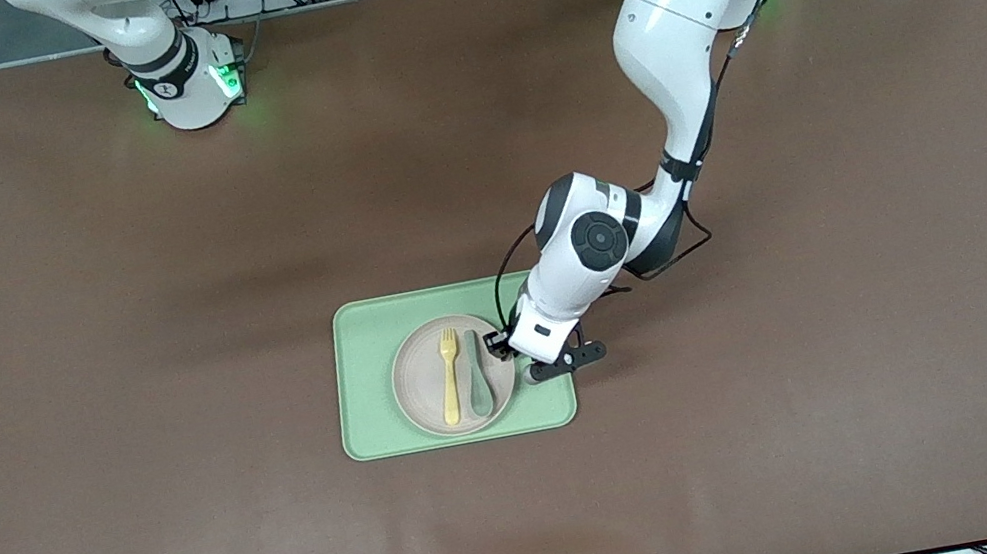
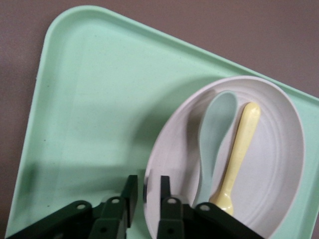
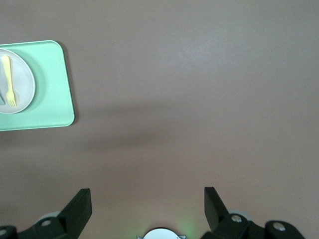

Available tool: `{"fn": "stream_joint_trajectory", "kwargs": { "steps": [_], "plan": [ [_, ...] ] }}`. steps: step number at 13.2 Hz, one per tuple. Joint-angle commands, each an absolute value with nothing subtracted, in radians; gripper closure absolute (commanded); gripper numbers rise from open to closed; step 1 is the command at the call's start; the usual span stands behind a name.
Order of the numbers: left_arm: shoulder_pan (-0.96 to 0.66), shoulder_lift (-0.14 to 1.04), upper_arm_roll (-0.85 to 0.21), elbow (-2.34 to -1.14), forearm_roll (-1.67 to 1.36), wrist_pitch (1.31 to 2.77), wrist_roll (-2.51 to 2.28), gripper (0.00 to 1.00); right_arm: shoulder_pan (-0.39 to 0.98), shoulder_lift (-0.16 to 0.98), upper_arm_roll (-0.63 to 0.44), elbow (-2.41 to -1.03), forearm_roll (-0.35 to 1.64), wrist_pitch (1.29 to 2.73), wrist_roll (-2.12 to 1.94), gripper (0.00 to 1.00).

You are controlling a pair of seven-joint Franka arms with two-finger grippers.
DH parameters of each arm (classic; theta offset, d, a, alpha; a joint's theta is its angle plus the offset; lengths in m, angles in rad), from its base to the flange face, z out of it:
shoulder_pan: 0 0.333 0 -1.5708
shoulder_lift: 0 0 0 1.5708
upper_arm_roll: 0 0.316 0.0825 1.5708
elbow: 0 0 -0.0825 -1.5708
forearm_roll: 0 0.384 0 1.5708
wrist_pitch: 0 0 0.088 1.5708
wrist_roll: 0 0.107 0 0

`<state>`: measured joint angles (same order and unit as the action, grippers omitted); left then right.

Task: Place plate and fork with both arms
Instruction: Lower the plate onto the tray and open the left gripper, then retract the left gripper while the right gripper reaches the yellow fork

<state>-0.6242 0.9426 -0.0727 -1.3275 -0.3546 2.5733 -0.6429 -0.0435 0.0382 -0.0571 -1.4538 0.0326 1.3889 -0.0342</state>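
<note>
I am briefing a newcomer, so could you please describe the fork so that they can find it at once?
Find the light-green tray on the brown table; a round cream plate sits on it. Two utensils lie side by side in the plate: the fork is the yellow one with short tines, while its neighbour is a grey-green spoon.

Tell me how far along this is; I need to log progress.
Mostly done: the plate sits on the green tray, with the fork beside a spoon on it. The left end effector straddles the plate's rim, fingers slightly apart. The right end effector waits open. Left: withdrawing.
</note>
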Motion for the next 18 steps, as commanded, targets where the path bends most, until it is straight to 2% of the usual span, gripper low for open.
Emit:
{"fn": "stream_joint_trajectory", "kwargs": {
  "steps": [1, 3, 5, 10, 16, 18],
  "plan": [
    [-0.635, 0.930, -0.063, -1.313, -0.339, 2.582, -0.721, 0.00, 0.038, 0.099, -0.061, -1.448, 0.002, 1.410, -0.018, 0.00],
    [-0.624, 0.891, -0.063, -1.315, -0.339, 2.563, -0.724, 0.00, 0.040, 0.155, -0.061, -1.445, 0.020, 1.413, -0.017, 0.00],
    [-0.621, 0.839, -0.019, -1.313, -0.337, 2.485, -0.724, 0.00, 0.055, 0.178, -0.061, -1.442, 0.021, 1.440, -0.015, 0.00],
    [-0.617, 0.710, 0.084, -1.310, -0.261, 2.327, -0.706, 0.00, 0.201, 0.323, -0.061, -1.443, 0.046, 1.522, -0.020, 0.00],
    [-0.461, 0.663, 0.097, -1.308, -0.244, 2.286, -0.487, 0.00, 0.372, 0.537, -0.061, -1.442, 0.069, 1.820, 0.150, 0.00],
    [-0.427, 0.661, 0.100, -1.307, -0.247, 2.232, -0.382, 0.00, 0.412, 0.601, -0.061, -1.440, 0.068, 1.925, 0.239, 0.00]
  ]
}}
